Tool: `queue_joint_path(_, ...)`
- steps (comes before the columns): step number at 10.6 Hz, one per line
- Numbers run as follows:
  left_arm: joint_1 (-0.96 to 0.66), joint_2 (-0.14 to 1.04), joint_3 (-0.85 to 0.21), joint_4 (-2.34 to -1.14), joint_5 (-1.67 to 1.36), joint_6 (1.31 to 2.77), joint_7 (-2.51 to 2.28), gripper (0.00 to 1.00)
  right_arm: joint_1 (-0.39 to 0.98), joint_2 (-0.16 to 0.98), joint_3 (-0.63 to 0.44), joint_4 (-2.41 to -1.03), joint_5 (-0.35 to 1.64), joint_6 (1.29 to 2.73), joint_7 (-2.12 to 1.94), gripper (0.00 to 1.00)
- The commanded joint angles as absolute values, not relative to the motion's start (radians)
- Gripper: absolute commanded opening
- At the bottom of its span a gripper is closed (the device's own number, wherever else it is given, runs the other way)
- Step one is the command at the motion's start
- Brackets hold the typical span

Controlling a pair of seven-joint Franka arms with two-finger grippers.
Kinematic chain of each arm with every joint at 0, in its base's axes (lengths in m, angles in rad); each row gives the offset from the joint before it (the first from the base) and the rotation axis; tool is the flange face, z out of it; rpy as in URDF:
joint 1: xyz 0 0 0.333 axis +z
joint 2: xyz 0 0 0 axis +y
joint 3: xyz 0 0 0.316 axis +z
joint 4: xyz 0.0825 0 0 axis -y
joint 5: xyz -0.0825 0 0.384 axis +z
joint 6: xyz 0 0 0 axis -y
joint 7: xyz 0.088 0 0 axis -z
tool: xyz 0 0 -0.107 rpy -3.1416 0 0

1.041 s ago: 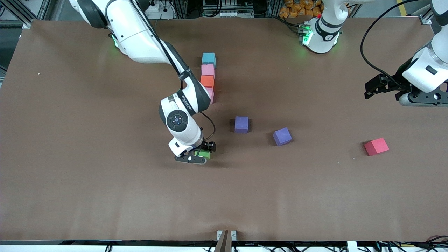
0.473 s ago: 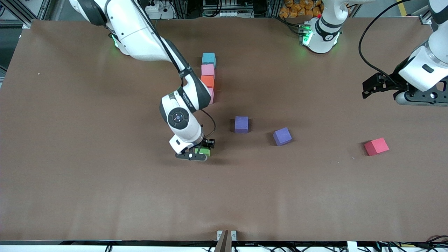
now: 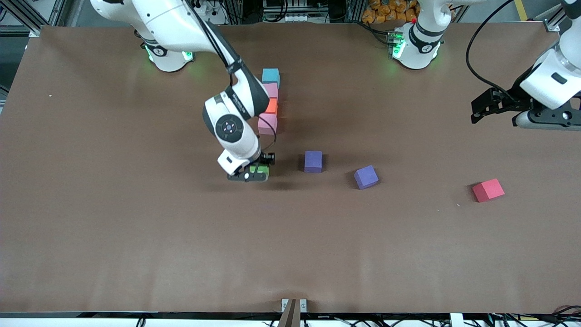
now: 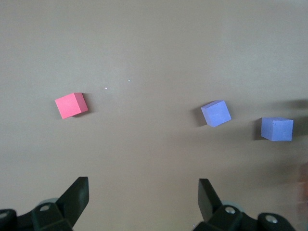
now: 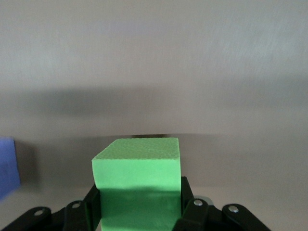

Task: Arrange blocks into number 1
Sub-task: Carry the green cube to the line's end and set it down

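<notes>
Here, one green block gripped, two purple blocks, one red block

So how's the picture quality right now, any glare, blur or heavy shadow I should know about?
Front view: even light, no glare, soft shadows beside the purple blocks and under the right claw. Right wrist view: green block sharp, its lower face shaded, a dark shadow band on the table. Left wrist view: slightly soft, red block clear.
</notes>
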State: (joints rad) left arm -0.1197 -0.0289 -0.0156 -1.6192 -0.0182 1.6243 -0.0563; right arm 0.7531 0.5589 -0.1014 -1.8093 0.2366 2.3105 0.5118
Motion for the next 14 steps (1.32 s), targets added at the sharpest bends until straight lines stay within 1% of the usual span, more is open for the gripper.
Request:
queue_joint_path(1,-0.114,-0.04,-0.023,-1.62,0.002,1.611,-0.032,1.0,0.778,0.497,-0.081,-1.91,0.245,2.322,0.497,0.64)
queue_joint_path(7,-0.12,-0.037,-0.025,-1.62,0.002,1.605,-0.038,1.0,0.847,0.462,-0.081,-1.989,0.252,2.327,0.502,0.64)
queue_joint_path(11,-0.115,-0.034,-0.023,-1.62,0.002,1.606,-0.031,1.0,0.867,0.446,-0.08,-2.022,0.255,2.33,0.506,0.65)
queue_joint_path(12,-0.114,-0.034,-0.023,-1.62,0.002,1.606,-0.032,1.0,0.867,0.446,-0.08,-2.023,0.255,2.33,0.506,0.7)
queue_joint_path(13,-0.114,-0.035,-0.023,-1.62,0.002,1.606,-0.031,1.0,0.868,0.445,-0.08,-2.025,0.255,2.33,0.506,1.0)
queue_joint_path(14,-0.114,-0.035,-0.023,-1.62,0.002,1.606,-0.032,1.0,0.864,0.436,-0.08,-2.022,0.255,2.324,0.508,1.0)
